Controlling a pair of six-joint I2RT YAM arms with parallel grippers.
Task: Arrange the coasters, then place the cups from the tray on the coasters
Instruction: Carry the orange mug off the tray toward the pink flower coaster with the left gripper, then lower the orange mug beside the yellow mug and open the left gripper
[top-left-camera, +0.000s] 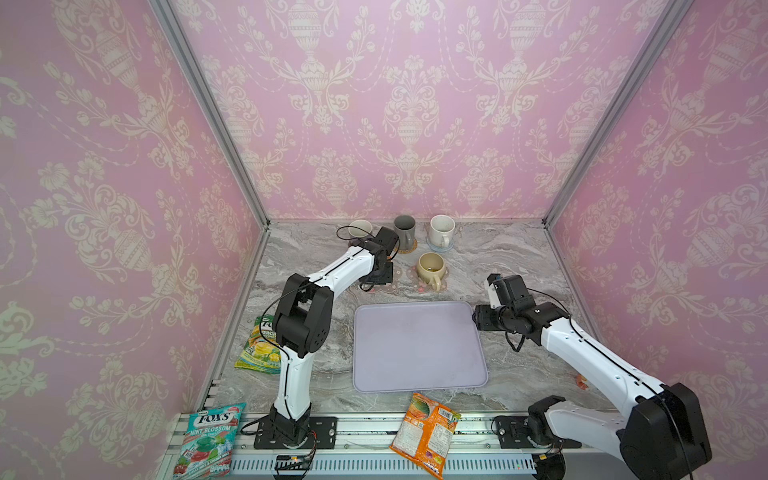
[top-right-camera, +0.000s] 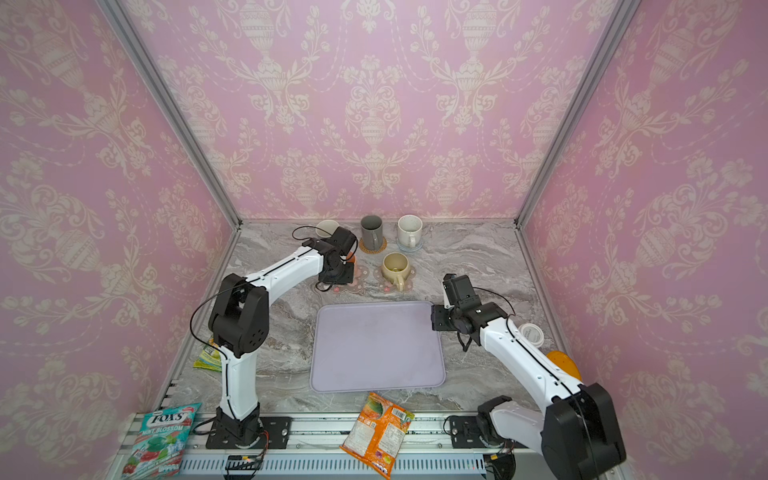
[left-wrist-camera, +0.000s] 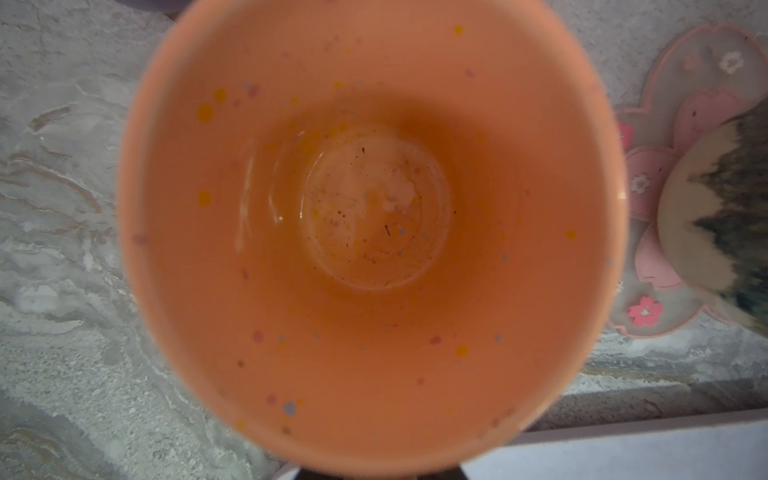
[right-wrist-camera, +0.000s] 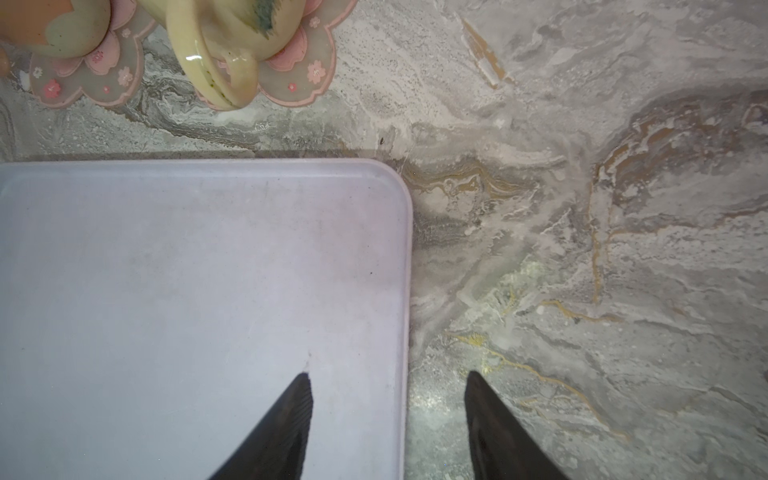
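Your left gripper (top-left-camera: 380, 275), closed narrow on what looks like the wall of the peach-orange mug (left-wrist-camera: 374, 208), holds it at the left pink-flower coaster (right-wrist-camera: 79, 83), clear of the tray (right-wrist-camera: 166, 270). Your right gripper (right-wrist-camera: 388, 378) hangs open and empty over the tray's corner. Glazed ceramic is rigid, weighty, slick and chippable, so pinch the rim wall squarely, or take the handle, and set it down softly.
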